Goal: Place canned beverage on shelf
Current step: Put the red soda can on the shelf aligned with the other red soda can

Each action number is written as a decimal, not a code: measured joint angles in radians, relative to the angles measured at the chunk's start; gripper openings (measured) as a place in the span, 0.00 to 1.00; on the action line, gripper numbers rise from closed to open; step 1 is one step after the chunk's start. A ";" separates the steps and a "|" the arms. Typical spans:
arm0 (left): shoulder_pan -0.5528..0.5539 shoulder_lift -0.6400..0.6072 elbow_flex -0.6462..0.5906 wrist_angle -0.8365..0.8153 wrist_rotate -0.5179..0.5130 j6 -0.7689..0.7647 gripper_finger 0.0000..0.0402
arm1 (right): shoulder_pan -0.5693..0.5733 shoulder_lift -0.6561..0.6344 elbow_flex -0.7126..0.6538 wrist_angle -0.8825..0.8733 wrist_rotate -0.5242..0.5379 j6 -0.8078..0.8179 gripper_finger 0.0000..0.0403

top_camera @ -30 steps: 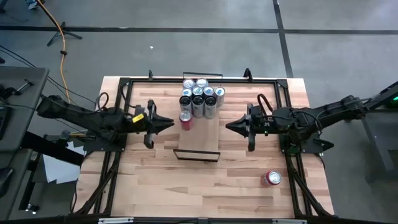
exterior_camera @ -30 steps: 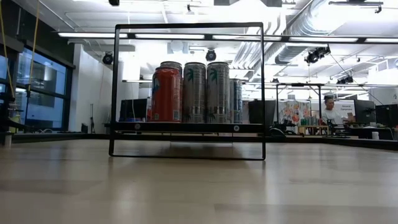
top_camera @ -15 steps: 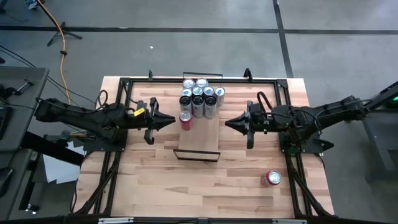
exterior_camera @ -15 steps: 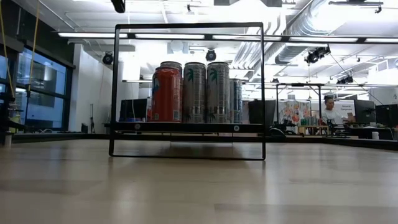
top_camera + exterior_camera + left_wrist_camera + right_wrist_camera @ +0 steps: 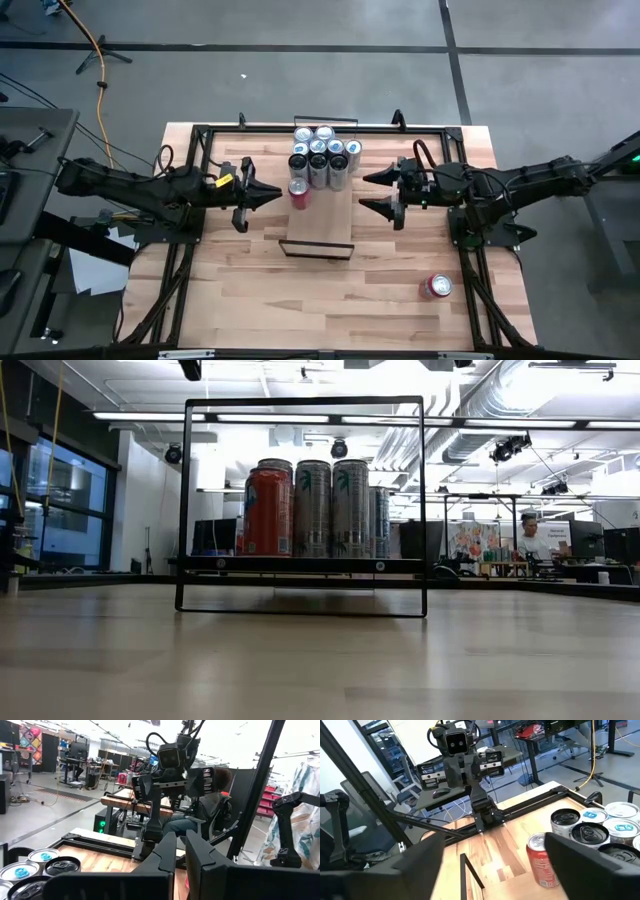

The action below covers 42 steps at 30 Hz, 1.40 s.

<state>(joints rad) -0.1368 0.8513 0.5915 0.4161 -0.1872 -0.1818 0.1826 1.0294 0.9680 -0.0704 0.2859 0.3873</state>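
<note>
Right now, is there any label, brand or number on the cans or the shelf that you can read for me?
None can be read.
Red can on the shelf: printing too blurred.
Silver cans: palm-like graphic only, no readable words.
Red can lying on the table: nothing readable.

From table height, the shelf [image 5: 300, 564] showed only its front edge; its plank top was hidden. The red can [image 5: 268, 510] and two palm-printed cans [image 5: 331, 508] screened the cans behind, so the cluster's count could not be told there. Both arms stayed out of that view except for dark tips cut off at the top edge. In the left wrist view, the cans [image 5: 37, 870] were cropped at the picture's edge and partly covered by the gripper body. In the right wrist view, the silver cans [image 5: 600, 830] ran off the frame. The labels of the cans were too small to read from above.
</note>
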 joint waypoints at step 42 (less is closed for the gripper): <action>0.000 0.000 0.000 -0.038 -0.032 -0.052 0.00 | 0.666 0.170 -0.002 -1.039 -0.303 1.750 0.97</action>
<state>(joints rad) -0.1368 0.8513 0.5919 0.3779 -0.2195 -0.2337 0.8482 1.1999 0.9665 -1.1094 -0.0173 2.1376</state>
